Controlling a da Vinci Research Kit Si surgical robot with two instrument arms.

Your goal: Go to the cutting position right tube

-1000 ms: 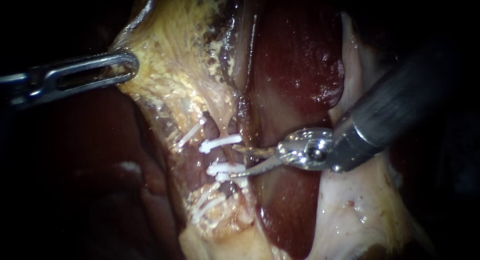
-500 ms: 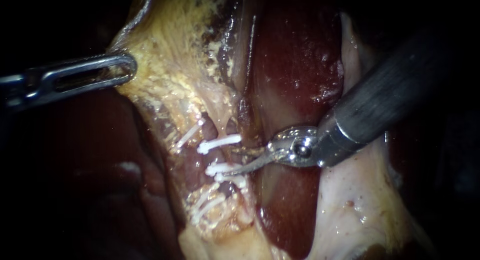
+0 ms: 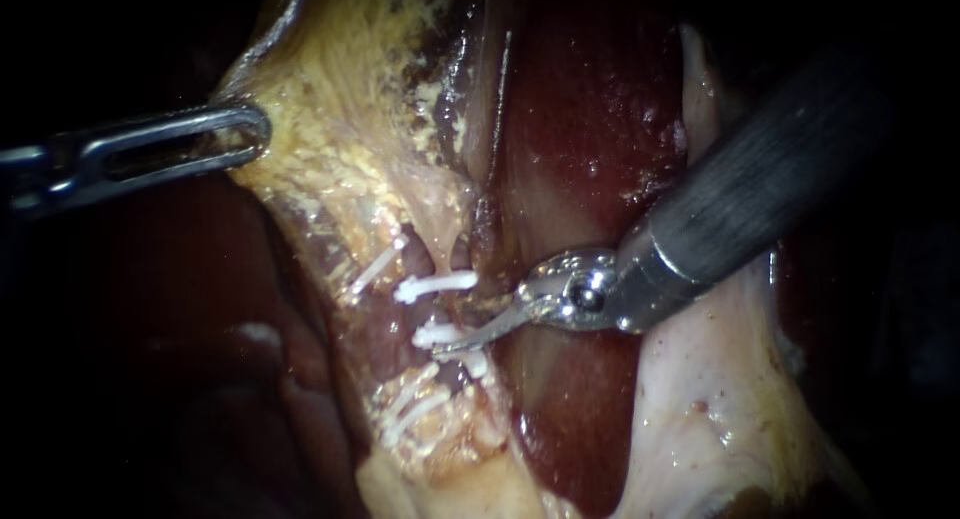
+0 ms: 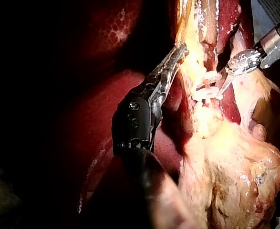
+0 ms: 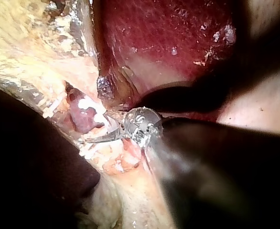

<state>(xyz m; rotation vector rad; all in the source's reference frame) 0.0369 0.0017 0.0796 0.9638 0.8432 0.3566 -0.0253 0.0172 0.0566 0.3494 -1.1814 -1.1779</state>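
Note:
Two white clips, an upper one (image 3: pixel 437 284) and a lower one (image 3: pixel 441 335), sit on the right tube (image 3: pixel 452 310) at the middle of the endoscope view. My right instrument (image 3: pixel 452 326) comes in from the upper right. Its curved blades stand open, one on each side of the tube, the upper one just below the upper clip and the lower one across the lower clip. In the right wrist view the blades (image 5: pixel 99 131) lie against the clipped tissue. My left instrument (image 3: pixel 255 129) is shut on the yellow gallbladder edge (image 3: pixel 330 159) at the upper left, and it holds the same edge in the left wrist view (image 4: pixel 180 50).
Dark red liver (image 3: pixel 590 109) lies behind the right instrument's shaft. Pale tissue (image 3: pixel 700 409) spreads below it. Further white clips (image 3: pixel 410 404) sit on the yellow tissue lower left of the blades, and one more (image 3: pixel 378 267) to the upper left.
My right instrument has slid left along the liver, bringing its open blades from beside the clips to around the tube at the lower clip. The left instrument has held still.

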